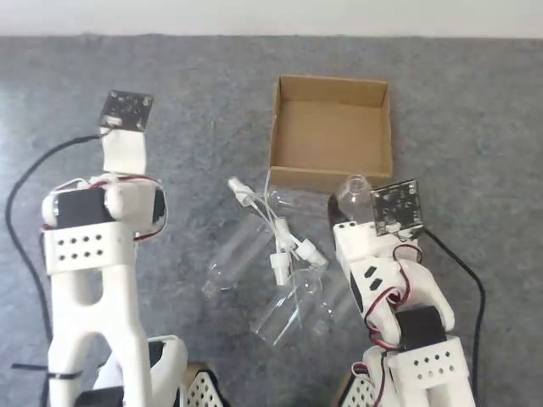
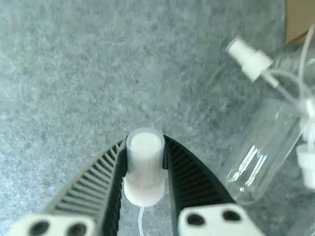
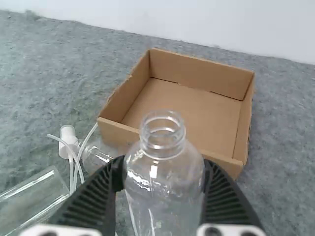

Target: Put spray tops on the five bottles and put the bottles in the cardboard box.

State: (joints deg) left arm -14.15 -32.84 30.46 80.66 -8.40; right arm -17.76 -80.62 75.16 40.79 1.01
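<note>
I hold a white spray top (image 2: 144,169) clamped in my left tool (image 2: 145,147), well apart from the cardboard box (image 3: 202,73), and an uncapped bottle (image 3: 162,132) gripped in my right tool (image 3: 162,169) just before that box, likely so I can join them.

My high camera fixed overhead, looking down over the table (image 1: 475,102) and both my arms, left wrist camera close above the table, facing down, right wrist camera low, facing the cardboard box (image 3: 197,108), loose bottles (image 1: 231,259) shared by all three.
</note>
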